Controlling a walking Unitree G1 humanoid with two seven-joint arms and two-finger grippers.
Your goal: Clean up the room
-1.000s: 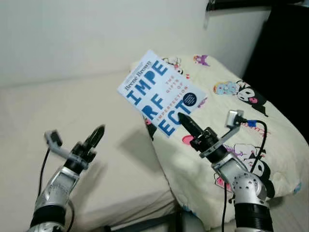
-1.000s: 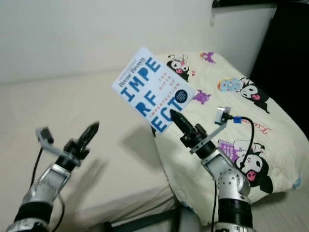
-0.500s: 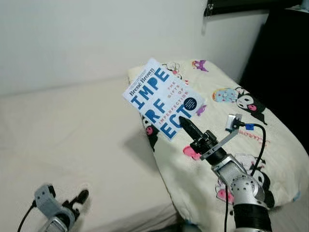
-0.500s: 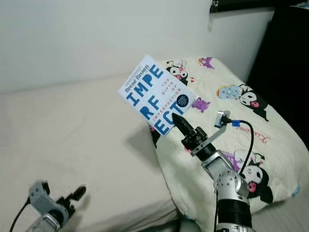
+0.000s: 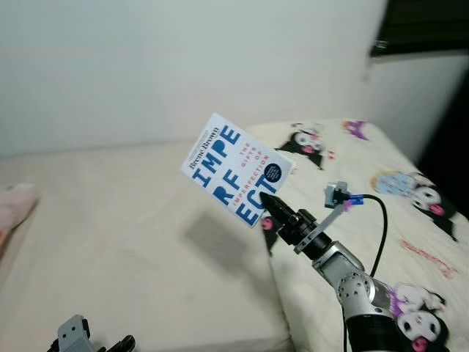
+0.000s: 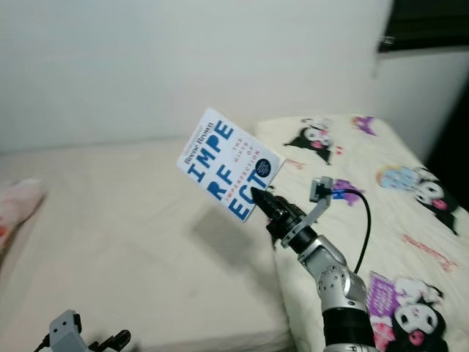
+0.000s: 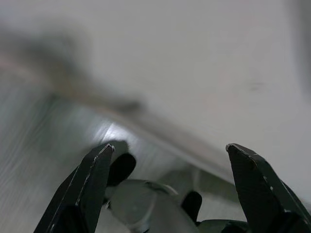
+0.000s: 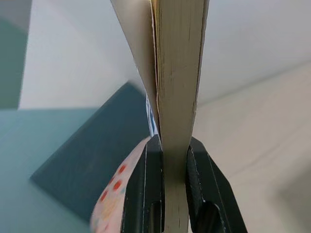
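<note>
Right hand, centre of the frame, clamped on the lower right edge of the book; in the right wrist view both black fingers press the cover and the page block from either side. The book is held in the air, tilted, its white-and-blue cover facing the camera, its upper corner reaching toward the pale wall. Its shadow falls on the mattress directly below and slightly left. The silver right arm rises from the lower right, over the left edge of the cartoon-print quilt, which covers the right part of the bed and ends in a folded edge running down the centre right. Left of that edge the bare cream mattress extends to the wall as an open surface; a pink item, blurred, lies at its far left margin. Left hand, bottom left corner, low beside the bed; in the left wrist view its fingers stand spread apart, holding nothing.
</note>
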